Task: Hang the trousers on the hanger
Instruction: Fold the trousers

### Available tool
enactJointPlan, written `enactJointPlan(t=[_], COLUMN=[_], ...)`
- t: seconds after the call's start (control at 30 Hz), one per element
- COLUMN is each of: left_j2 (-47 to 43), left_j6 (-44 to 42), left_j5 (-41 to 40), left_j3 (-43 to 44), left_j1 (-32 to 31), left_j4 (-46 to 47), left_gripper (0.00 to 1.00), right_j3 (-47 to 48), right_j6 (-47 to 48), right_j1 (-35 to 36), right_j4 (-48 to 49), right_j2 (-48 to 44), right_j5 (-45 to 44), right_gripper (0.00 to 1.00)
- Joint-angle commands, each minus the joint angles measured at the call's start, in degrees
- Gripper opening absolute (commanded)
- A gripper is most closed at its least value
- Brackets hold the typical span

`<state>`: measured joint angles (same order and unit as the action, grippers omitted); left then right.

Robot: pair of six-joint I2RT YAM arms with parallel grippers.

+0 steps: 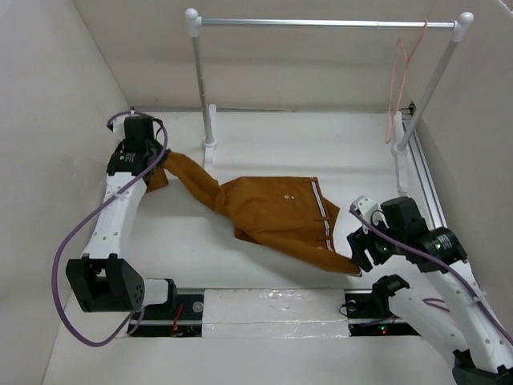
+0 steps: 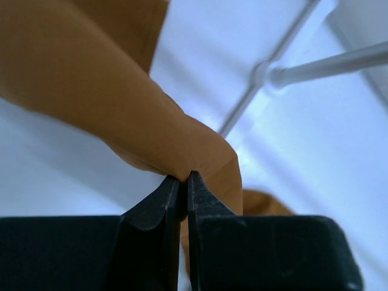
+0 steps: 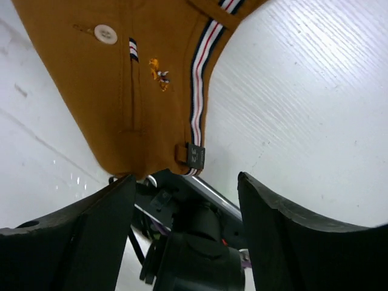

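The rust-brown trousers lie spread across the table, waistband with striped lining toward the right, legs trailing to the far left. My left gripper is shut on a fold of a trouser leg near the left rail post. My right gripper is open and empty, just right of the waistband corner, which carries a small size tag. The pink wire hanger hangs from the right end of the silver rail.
The silver rail on white posts spans the back of the table. White walls close in on the left, back and right. My right arm's own base shows between the right fingers.
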<state>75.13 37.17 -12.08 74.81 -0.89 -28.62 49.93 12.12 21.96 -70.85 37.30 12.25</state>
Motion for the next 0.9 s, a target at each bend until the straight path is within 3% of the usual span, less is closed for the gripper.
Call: enactJointPlan(t=[0.0,0.1,0.17,0.2,0.23,0.27,0.33,0.37,0.43,0.5,0.7,0.87], left_j2=[-8.15,-11.84,-13.95,-14.57,-15.53,-16.15,-16.68,-16.77,-17.30,-17.74,-18.36,-18.09], left_j6=[0.80,1.33,1.07,0.89,0.63,0.28,0.10,-0.08,-0.17,0.01,-0.34,0.09], left_j5=[-2.94,-3.30,-4.09,-4.18,-4.18,-3.75,-3.05,-2.17,-0.41,0.91,2.05,3.55], left_j3=[-5.27,-10.11,-12.22,-12.84,-14.23,-14.86,-15.56,-16.00,-17.49,-18.64,-21.72,-22.16], left_j1=[0.09,0.62,0.62,0.62,0.62,0.62,0.62,0.62,0.62,0.62,0.62,0.62], left_j4=[-0.29,-1.34,-2.31,-2.23,-2.23,-2.58,-2.58,-2.23,-1.88,-1.09,-0.03,1.19], left_gripper=[0.00,0.00,0.00,0.00,0.00,0.00,0.00,0.00,0.00,0.00,0.00,0.00], right_j3=[5.76,11.83,16.15,15.99,12.85,8.56,3.79,1.59,-1.32,-1.07,2.27,3.33], right_j6=[2.99,3.96,4.31,3.27,2.48,-0.40,-1.47,-1.83,-3.76,-5.43,-10.17,-16.77], right_j1=[0.98,0.98,0.46,0.46,0.46,-0.15,-0.16,-0.16,-0.86,-1.47,-1.48,-2.00], right_j4=[-2.18,2.11,7.96,10.97,15.00,28.70,34.46,45.51,55.33,63.79,74.62,78.22], right_j2=[2.33,6.11,11.37,13.22,16.11,18.92,19.92,21.48,23.60,29.91,47.48,55.85], right_j5=[2.79,-2.14,-2.06,-1.97,-1.71,0.30,0.23,-0.90,-2.05,-2.32,-5.74,-6.71], right_gripper=[0.74,0.80,0.77,0.67,0.50,0.10,0.07,0.07,0.43,0.68,0.77,0.76])
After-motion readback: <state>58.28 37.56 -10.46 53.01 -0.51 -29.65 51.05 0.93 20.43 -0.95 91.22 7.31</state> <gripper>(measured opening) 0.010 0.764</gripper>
